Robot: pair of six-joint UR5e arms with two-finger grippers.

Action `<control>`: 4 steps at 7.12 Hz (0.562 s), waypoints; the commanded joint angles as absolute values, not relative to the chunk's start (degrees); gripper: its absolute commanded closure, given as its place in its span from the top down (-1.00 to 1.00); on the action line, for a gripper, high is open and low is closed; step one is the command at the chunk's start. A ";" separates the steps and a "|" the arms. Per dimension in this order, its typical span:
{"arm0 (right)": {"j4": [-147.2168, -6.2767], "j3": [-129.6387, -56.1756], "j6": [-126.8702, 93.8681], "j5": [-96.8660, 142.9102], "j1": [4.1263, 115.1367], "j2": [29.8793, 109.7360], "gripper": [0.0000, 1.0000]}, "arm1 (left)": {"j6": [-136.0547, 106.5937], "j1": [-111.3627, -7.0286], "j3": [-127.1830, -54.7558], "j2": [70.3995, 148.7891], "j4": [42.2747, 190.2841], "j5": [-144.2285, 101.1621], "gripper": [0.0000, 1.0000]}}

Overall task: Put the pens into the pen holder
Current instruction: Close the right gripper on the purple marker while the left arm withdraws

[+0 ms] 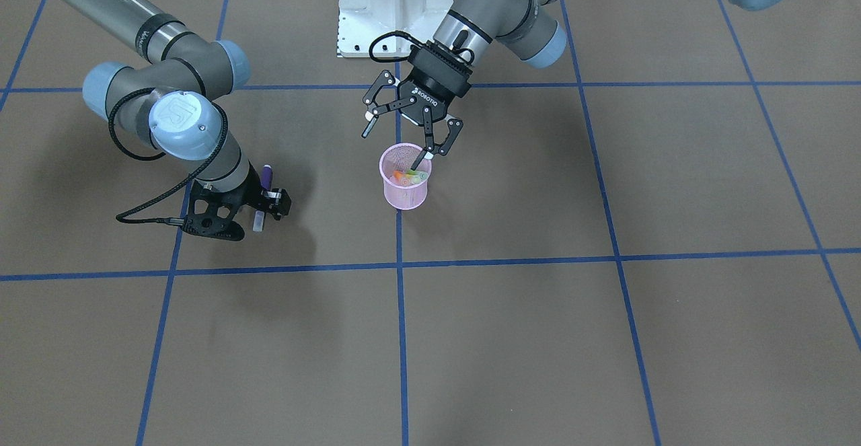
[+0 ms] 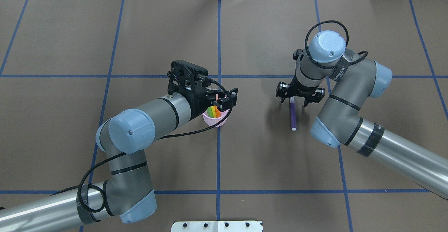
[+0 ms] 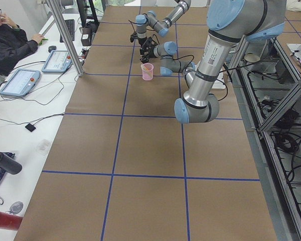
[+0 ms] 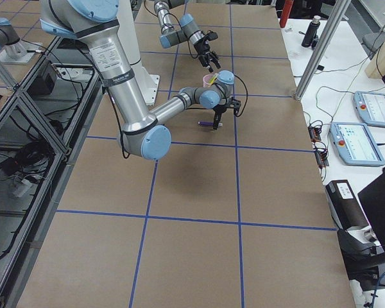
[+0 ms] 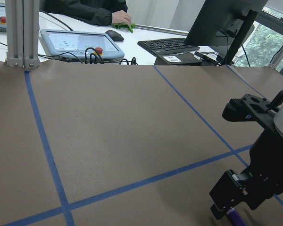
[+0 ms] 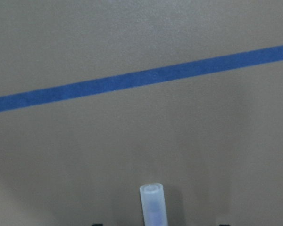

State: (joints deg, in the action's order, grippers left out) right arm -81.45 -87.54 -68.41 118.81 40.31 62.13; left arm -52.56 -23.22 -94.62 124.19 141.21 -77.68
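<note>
1. Right gripper [image 2: 298,98]. Pointed down at the table [image 1: 538,338]. Fingers stand apart, closed on nothing.

2. Purple pen [image 2: 292,116]. Lies flat on the brown covering, straight below the right gripper and between its two fingers, with a gap on each side. The shaft runs out past the fingers at both ends. Its translucent cap [image 6: 152,202] shows ahead of the fingers in the right wrist view. A blue tape line [image 6: 141,77] crosses the covering beyond the cap.

3. Pen holder [image 1: 405,194]. Pink mesh cup, upright. It is well apart from the right gripper, off toward the left arm's side, and directly beneath the left gripper. It stands on a blue tape line.

4. Contents of pen holder. A green pen [image 2: 210,111], a yellow pen [image 2: 214,112] and an orange pen [image 2: 217,113] stand side by side inside the rim.

5. Left gripper [image 1: 398,143]. Held just above the cup. Fingers spread wide, with nothing between them. One fingertip hangs at the cup's mouth. The other is out to the side, clear of the rim.

6. Beyond the left gripper, past the table's far edge: a white desk with a keyboard [image 5: 167,45], a monitor [image 5: 226,21], two tablet consoles [image 3: 20,83] and a seated person [image 3: 10,40].
</note>
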 commanded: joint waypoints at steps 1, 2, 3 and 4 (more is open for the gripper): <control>-81.47 -87.80 -67.60 118.74 40.25 62.75 0.55 | -52.56 -27.83 -96.75 123.84 136.88 -87.14 0.82; -81.47 -87.89 -67.50 118.74 40.17 62.75 0.53 | -52.56 -31.60 -98.94 123.84 131.02 -94.15 0.82; -81.47 -87.89 -67.41 118.74 40.08 62.75 0.53 | -52.56 -35.38 -100.53 123.84 126.78 -101.00 0.81; -81.47 -87.89 -67.24 118.74 39.90 62.67 0.51 | -52.56 -36.72 -100.63 123.40 126.48 -102.90 0.81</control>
